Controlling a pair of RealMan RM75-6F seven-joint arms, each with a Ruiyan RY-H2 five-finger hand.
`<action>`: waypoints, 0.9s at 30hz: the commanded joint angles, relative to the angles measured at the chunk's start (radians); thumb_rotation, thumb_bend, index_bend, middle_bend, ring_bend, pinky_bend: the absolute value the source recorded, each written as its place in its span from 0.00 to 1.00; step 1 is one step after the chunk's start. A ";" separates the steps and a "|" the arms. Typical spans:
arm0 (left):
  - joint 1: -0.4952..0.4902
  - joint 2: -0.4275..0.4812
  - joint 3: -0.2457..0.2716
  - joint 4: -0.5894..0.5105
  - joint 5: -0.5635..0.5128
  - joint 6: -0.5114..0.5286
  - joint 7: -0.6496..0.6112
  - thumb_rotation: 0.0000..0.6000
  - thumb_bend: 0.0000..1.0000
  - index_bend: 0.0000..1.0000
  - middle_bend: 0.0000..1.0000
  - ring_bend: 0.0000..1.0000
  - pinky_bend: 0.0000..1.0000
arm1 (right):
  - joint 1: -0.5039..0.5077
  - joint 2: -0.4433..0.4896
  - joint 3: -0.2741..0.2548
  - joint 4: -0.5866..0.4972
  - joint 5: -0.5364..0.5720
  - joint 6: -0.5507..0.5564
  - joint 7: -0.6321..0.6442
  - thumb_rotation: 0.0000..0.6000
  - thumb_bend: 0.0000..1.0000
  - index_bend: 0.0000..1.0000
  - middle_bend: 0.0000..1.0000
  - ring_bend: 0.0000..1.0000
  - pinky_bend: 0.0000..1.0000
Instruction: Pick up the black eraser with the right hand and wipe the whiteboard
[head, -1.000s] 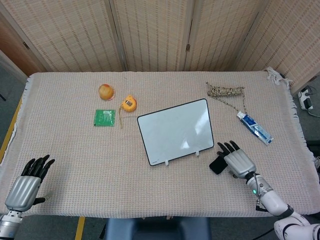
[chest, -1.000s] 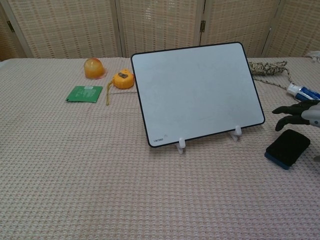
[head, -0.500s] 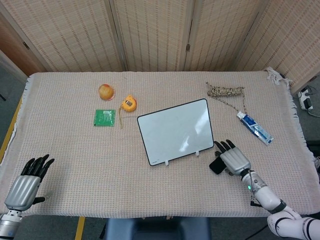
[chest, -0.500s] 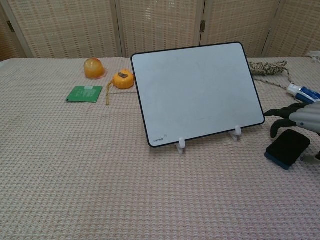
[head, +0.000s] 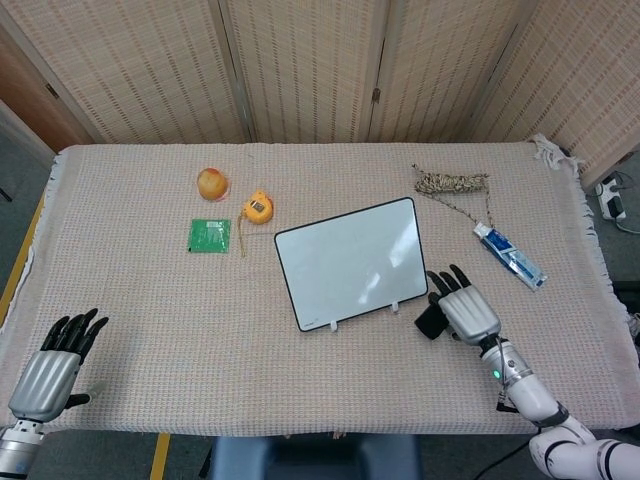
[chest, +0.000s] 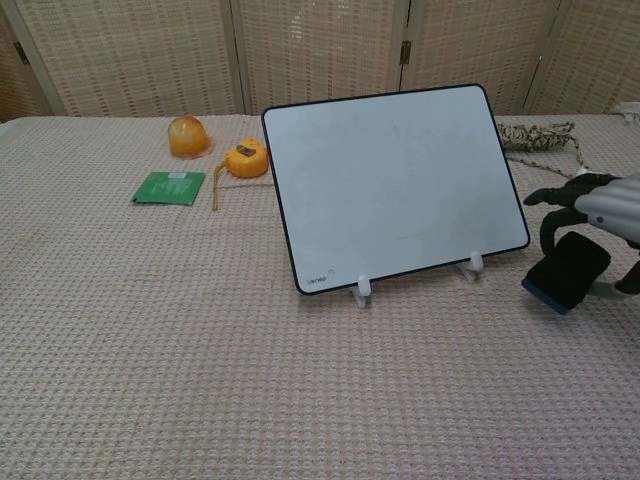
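Note:
The black eraser (chest: 565, 270) with a blue underside is tilted up off the cloth, just right of the whiteboard's lower right corner. My right hand (chest: 600, 215) grips it, fingers curled over its top and the thumb behind its right end. In the head view the eraser (head: 431, 322) pokes out at the left of the right hand (head: 468, 312). The whiteboard (head: 350, 262) stands tilted back on two white clips in the middle of the table; its face (chest: 395, 185) looks blank. My left hand (head: 50, 375) rests at the near left table edge, holding nothing, fingers apart.
A peach-coloured fruit (head: 212, 183), a yellow tape measure (head: 259, 207) and a green card (head: 209, 235) lie left of the board. A coil of rope (head: 452, 183) and a toothpaste tube (head: 510, 256) lie at the back right. Folding screens stand behind the table.
My right hand has moved left over the eraser and curled around it. The eraser has tipped up from lying flat and shifted slightly left. The left hand has stayed still.

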 joint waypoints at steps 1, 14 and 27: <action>0.001 -0.001 0.000 -0.002 0.002 0.004 0.004 1.00 0.24 0.00 0.00 0.00 0.00 | -0.032 -0.004 0.015 -0.016 -0.059 0.113 0.026 1.00 0.31 0.62 0.12 0.14 0.00; 0.005 0.001 0.004 -0.008 0.013 0.015 0.005 1.00 0.24 0.00 0.00 0.00 0.00 | 0.016 -0.288 0.139 0.211 -0.115 0.287 0.042 1.00 0.31 0.62 0.12 0.11 0.00; 0.010 0.016 0.007 -0.010 0.028 0.032 -0.032 1.00 0.24 0.00 0.00 0.00 0.00 | 0.125 -0.480 0.213 0.447 -0.100 0.287 0.070 1.00 0.31 0.47 0.07 0.07 0.00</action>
